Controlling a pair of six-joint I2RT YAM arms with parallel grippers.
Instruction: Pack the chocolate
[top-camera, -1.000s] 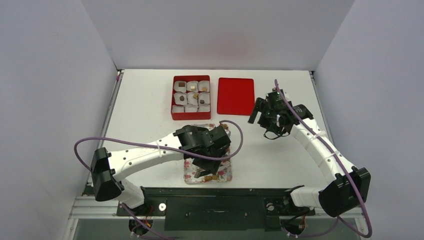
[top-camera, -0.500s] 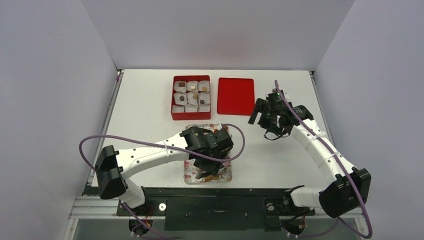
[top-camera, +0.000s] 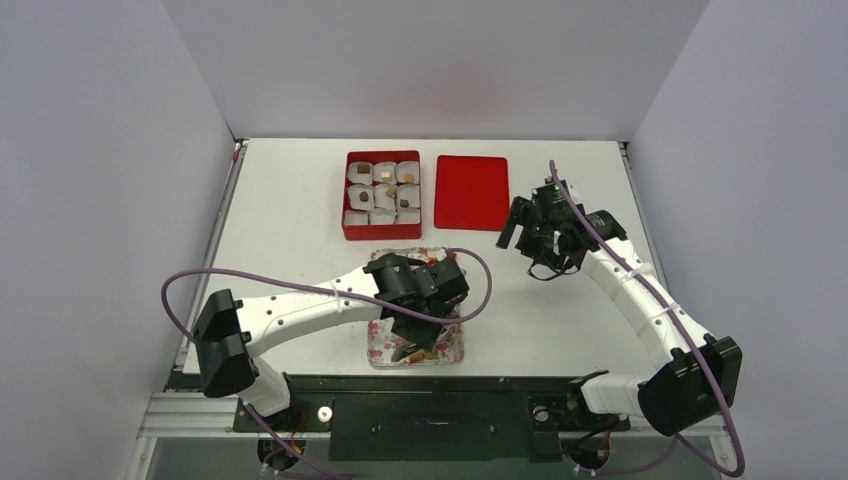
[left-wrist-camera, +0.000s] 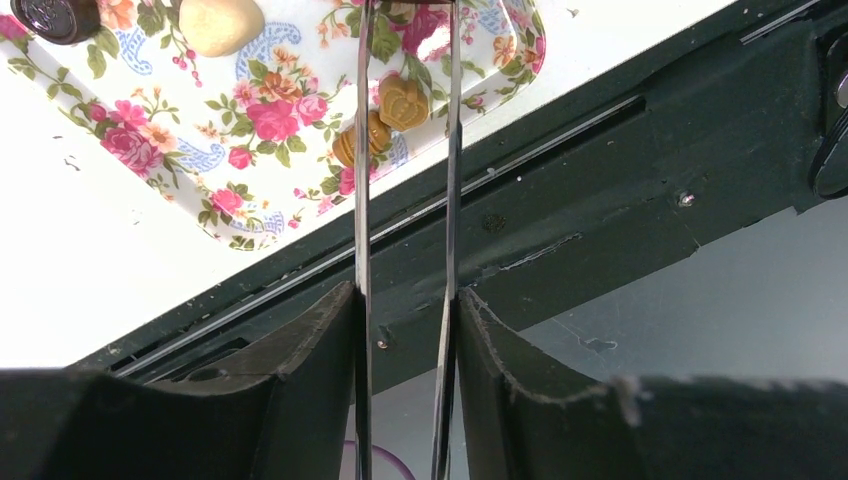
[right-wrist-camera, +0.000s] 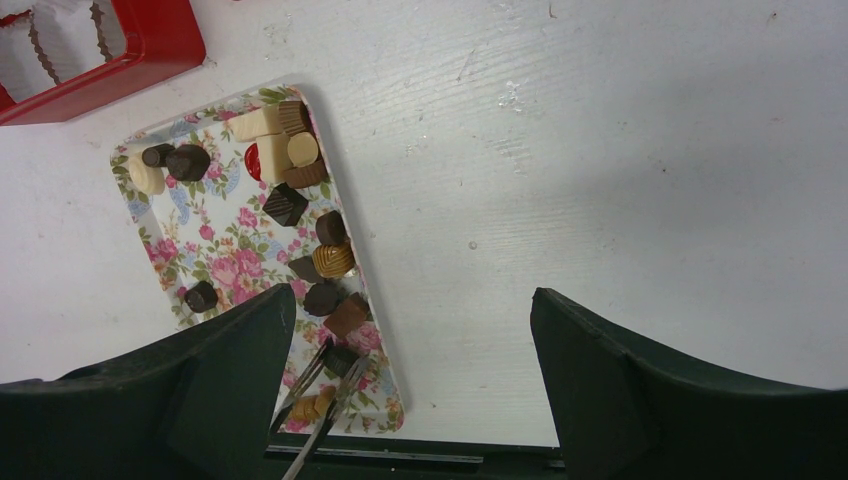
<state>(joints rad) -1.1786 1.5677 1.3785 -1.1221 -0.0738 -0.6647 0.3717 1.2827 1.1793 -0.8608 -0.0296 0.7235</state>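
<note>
Your left tool (left-wrist-camera: 408, 40) is down over the near end of the floral tray (left-wrist-camera: 200, 170). Its long thin blades are partly closed, with a narrow gap between them. A crown-shaped caramel piece (left-wrist-camera: 403, 103) sits on the tray between the blades, with daylight on both sides of it. A second caramel piece (left-wrist-camera: 345, 148) is just outside the left blade, partly hidden by it. The blade tips run off the top of the left wrist view. From the right wrist they end around a dark piece (right-wrist-camera: 340, 360). Can't tell if they pinch anything. Further out to that tool's left are a cream piece (left-wrist-camera: 220, 22) and a dark round one (left-wrist-camera: 55, 15), both on the tray.

Your right tool (right-wrist-camera: 412, 300) hangs wide open above bare bench (right-wrist-camera: 620, 150), nothing between the fingers. It is well apart from the tray and just beside the red lid (top-camera: 472, 192).

The chocolate (right-wrist-camera: 286, 204): most of it is loose on the tray, bunched along the edge nearest the right tool, with one red-wrapped piece (right-wrist-camera: 253, 160) among them. A few pieces already sit in the white paper cups (top-camera: 357, 217) in the red box (top-camera: 381, 236), beyond the left tool and beside the lid.
</note>
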